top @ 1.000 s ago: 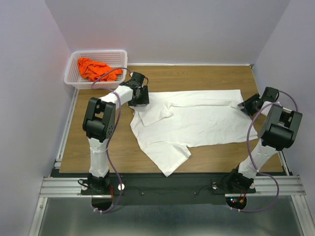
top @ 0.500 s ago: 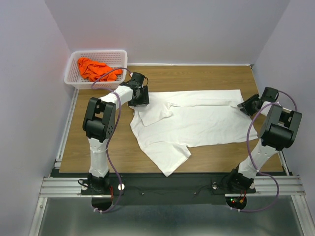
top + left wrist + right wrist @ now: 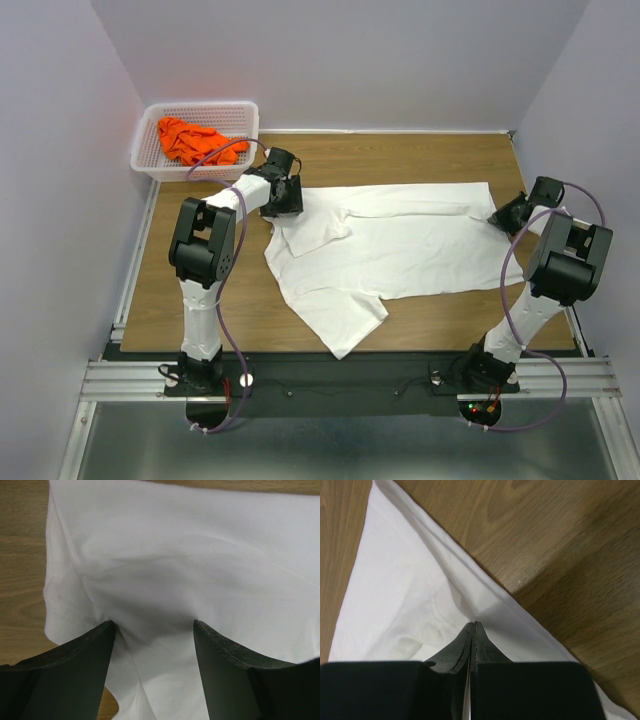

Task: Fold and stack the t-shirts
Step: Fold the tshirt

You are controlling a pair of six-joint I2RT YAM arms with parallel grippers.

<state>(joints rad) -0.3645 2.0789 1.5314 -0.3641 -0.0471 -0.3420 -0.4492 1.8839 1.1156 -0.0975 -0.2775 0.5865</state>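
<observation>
Field notes, fold step

- White t-shirt [image 3: 400, 245] lies spread on the table [image 3: 420, 150], to the right of the basket [image 3: 200, 107] and nearer the arm bases. One sleeve trails toward the near table edge. The part closest to the basket is doubled over on itself.
- Orange t-shirt [image 3: 195, 140] sits bunched inside the basket, untouched.
- Left end effector [image 3: 155, 630] is at the shirt corner nearest the basket. Its jaws stand wide apart with the tips down on the cloth, and nothing is gripped.
- Right end effector [image 3: 473, 625] is at the shirt end farthest from the basket, jaws pressed together. Cloth puckers toward the tips, so it is probably a pinch on the hem corner. How much fabric is caught is hidden behind the fingers.

Risks
- A thin pinch on the right could slip out on lifting, and that corner would drop skewed.
- If only the right side lifts while the left is still open, the shirt would drag sideways away from the basket and wrinkle.
- The left jaws could close on the doubled layer and carry both plies.

Edges, room
- The right corner lies close to the table edge farthest from the basket, so there is little slack outward.
- Bare wood shows beyond the shirt level with the basket, and also along the near side.
</observation>
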